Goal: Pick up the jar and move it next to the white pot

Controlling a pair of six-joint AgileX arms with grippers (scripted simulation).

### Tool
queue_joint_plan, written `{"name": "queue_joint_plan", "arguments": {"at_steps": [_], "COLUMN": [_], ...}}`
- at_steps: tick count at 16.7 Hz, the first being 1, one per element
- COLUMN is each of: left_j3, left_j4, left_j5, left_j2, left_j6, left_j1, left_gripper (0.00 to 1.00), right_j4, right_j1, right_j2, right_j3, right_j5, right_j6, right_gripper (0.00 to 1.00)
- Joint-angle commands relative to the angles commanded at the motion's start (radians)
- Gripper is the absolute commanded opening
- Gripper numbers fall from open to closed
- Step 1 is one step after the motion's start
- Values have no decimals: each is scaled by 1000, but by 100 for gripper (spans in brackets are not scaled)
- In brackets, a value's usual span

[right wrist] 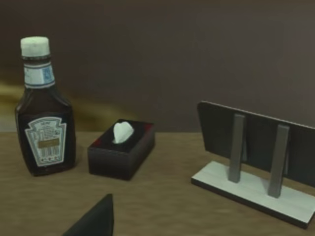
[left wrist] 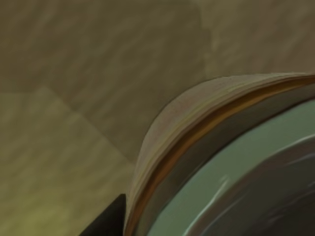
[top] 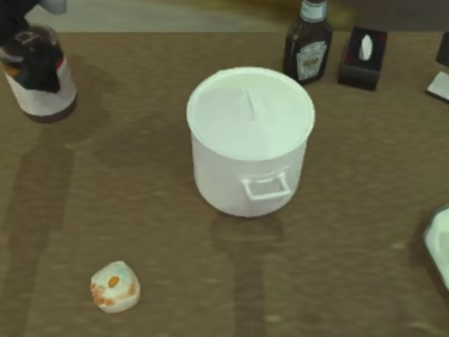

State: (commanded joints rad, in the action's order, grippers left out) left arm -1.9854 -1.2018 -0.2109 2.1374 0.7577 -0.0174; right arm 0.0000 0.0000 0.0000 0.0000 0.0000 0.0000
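The jar point(top: 41, 88), with a dark lid, an orange band and a white label, is at the far left of the table. My left gripper point(top: 34, 56) is over its lid and shut on it. In the left wrist view the jar point(left wrist: 197, 118) fills the lower part, with one dark fingertip point(left wrist: 109, 220) against its side. The white pot point(top: 250, 140) stands at the table's middle, well to the right of the jar, lid on and loop handle facing the near edge. Of my right gripper only one dark fingertip point(right wrist: 98, 219) shows, over bare table at the far right.
A dark sauce bottle point(top: 307, 43) and a black tissue box point(top: 363, 57) stand behind the pot. A dark stand on a white base point(right wrist: 256, 162) is at the far right. A small white and orange lump point(top: 115, 286) lies near the front left. A white object point(top: 439, 246) pokes in at the right edge.
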Motion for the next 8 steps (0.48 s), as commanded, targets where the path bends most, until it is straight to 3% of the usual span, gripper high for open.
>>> {"name": "queue_joint_plan", "arguments": {"at_steps": [5, 8], "left_j3": [5, 59], "left_j4": [4, 40], "left_j5": [5, 35], "left_j2": [0, -20], "left_j6": [-12, -109], "left_j1": [12, 47], "left_gripper": [0, 0], "right_j4": [0, 0], "right_j1": [0, 0], "right_j2": [0, 0], "right_j3": [0, 0], "right_j5": [0, 0], "right_j6": [0, 0], "right_gripper": [100, 100]}}
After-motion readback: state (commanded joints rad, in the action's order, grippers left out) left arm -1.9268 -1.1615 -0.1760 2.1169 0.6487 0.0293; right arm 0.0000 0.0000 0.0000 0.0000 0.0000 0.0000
